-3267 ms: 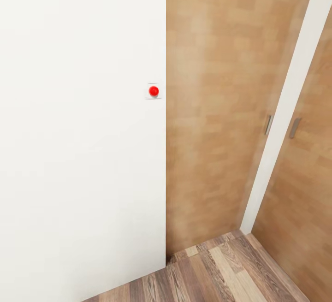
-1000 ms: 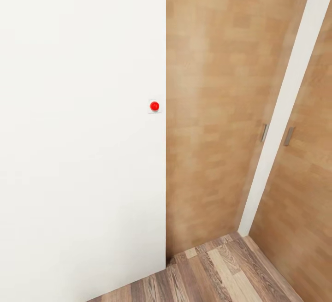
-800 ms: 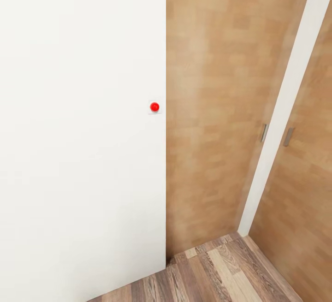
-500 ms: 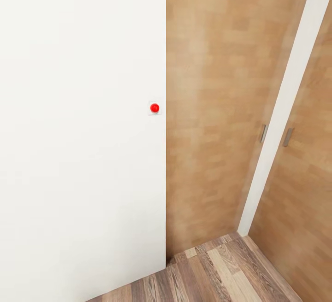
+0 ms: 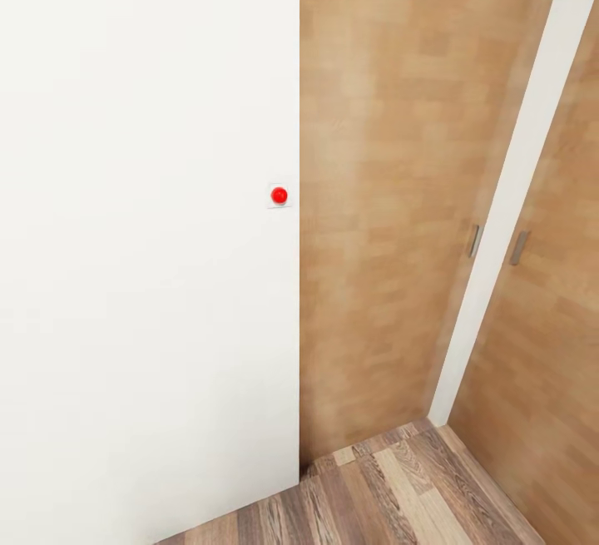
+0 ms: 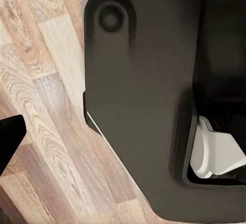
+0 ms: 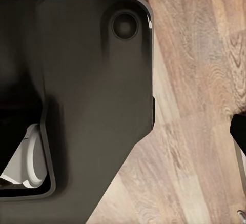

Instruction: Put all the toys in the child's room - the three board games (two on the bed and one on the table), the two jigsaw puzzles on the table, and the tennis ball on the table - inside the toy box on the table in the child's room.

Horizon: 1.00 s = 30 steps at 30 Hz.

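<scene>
The board games, jigsaw puzzles, tennis ball, toy box, bed and table are all out of view. The head view faces a white wall (image 5: pixel 150 237) with a small red button (image 5: pixel 279 195) on a white plate near its edge. In the left wrist view I look down on my own black base (image 6: pixel 143 96) over wood floor, with a dark fingertip (image 6: pixel 7 137) at the picture's edge. The right wrist view looks down on the same black base (image 7: pixel 82 80), and a dark fingertip (image 7: pixel 240 131) shows at its edge.
Right of the wall stands a wooden door panel (image 5: pixel 374 195) with a grey handle (image 5: pixel 475 240). A white strip (image 5: pixel 516 187) separates it from a second wooden panel with its own handle (image 5: pixel 519 247). Plank floor (image 5: pixel 399 495) shows in the corner below.
The whole head picture has slid down a little since the oldest frame, the red button sitting lower, so the camera has moved. Over the last second it is almost still.
</scene>
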Tool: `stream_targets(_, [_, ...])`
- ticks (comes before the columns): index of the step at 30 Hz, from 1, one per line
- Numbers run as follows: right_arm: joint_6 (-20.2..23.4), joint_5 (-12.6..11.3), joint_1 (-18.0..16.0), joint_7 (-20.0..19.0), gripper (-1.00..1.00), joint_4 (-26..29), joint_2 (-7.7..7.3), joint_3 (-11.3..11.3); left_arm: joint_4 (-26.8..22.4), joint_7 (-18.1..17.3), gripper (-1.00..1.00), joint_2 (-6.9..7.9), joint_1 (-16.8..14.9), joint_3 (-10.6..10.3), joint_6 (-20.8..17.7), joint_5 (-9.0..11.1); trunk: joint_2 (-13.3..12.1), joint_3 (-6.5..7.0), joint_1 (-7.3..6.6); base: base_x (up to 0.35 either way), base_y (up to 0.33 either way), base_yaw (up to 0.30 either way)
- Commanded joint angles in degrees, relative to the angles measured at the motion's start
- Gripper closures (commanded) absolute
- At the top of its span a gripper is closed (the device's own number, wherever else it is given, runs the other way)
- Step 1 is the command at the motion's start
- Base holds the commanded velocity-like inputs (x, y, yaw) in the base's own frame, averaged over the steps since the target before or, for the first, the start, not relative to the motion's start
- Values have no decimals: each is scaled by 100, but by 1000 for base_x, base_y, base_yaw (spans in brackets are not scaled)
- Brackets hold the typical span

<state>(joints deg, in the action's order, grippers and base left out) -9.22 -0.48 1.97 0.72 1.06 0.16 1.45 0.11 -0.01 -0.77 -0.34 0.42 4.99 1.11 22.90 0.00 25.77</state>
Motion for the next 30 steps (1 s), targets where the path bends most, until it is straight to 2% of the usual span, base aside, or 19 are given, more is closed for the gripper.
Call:
stream_targets(1, [-10, -5, 5, 7, -100, 8, 2, 13, 7, 0, -100, -1, -1, 3, 20, 12, 2, 0, 2, 0, 0, 0])
stream_targets(30, [-10, -5, 5, 7, -100, 8, 2, 13, 7, -4, -100, 1, -1, 2, 20, 12, 2, 0, 2, 0, 0, 0])
